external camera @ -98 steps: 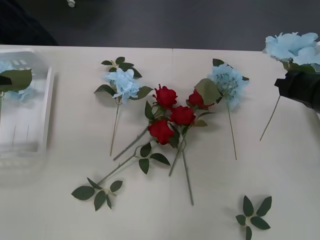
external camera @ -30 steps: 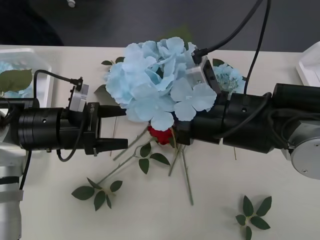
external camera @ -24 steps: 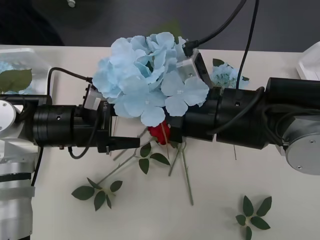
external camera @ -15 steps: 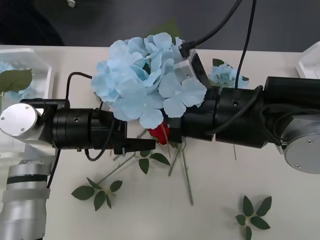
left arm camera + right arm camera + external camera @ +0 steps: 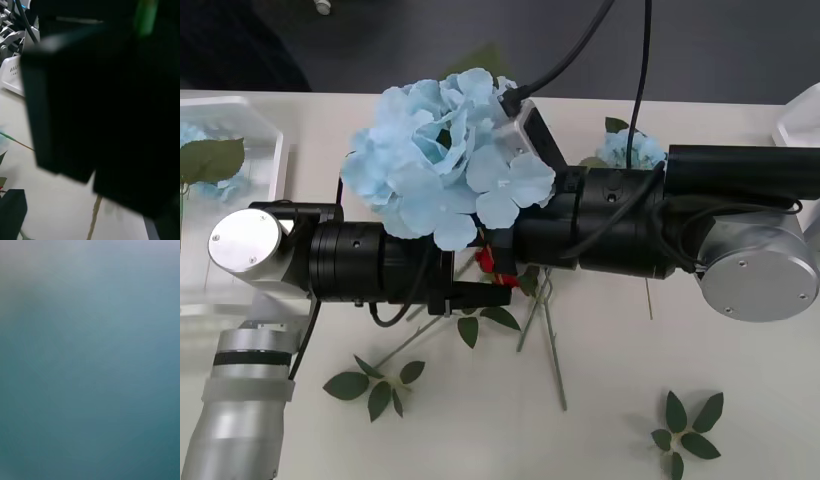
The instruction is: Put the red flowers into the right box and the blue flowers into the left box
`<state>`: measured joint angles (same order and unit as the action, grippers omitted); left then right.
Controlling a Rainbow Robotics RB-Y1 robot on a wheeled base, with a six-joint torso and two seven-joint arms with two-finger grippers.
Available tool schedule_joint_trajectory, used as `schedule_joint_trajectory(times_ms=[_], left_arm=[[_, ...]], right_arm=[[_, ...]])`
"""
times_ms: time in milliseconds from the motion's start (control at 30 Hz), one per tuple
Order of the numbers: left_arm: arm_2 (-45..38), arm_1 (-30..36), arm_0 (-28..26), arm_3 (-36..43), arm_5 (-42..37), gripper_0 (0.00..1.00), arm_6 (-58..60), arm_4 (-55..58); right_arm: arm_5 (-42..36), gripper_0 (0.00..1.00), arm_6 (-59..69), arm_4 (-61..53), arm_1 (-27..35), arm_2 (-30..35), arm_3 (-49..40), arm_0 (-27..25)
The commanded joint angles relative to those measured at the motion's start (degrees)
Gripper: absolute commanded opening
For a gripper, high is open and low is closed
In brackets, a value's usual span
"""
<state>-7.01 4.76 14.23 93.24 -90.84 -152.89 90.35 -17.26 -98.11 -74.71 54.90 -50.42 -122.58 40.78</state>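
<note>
Above pale table (image 5: 740, 380), blue flowers (image 5: 430, 160) at right pincer (image 5: 498, 245), apparently clamped; left pincer (image 5: 480, 290) beside, grip unclear.

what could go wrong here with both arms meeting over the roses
1. The left gripper and right gripper meet nose to nose above the red flowers; a small misalignment could make them collide.
2. The big blue flower rides at the right gripper's tip and hides the handover from the front view, so a slipped stem may go unnoticed.
3. A dropped blue flower would land among the roses, not in the left box.
</note>
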Motion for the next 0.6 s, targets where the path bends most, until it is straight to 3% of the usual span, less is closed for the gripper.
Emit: schedule_joint_trajectory(times_ms=[33,67,133,600], left_arm=[[0.5,-1.0,0.9,-2.4,0.6,0.24,-2.1,2.8],[0.6,-0.9,0.9,-3.1,0.7,0.12,-2.1,3.3],[0.7,-0.9,0.9,-3.1,0.8,0.0,-2.1,3.2],[-0.8,-0.4,0.5,-3.1,0.7,0.0,-2.1,4.3]], right_arm=[[0.4,0.0,1.6,0.4,-2.8,1.1,0.6,0.8],[0.4,0.0,1.4,0.5,-3.1,1.1,0.9,0.9],[0.4,0.0,1.4,0.5,-3.5,1.1,1.3,1.1],[-0.6,0.0,1.8,0.4,-3.7,1.1,1.6,1.3]])
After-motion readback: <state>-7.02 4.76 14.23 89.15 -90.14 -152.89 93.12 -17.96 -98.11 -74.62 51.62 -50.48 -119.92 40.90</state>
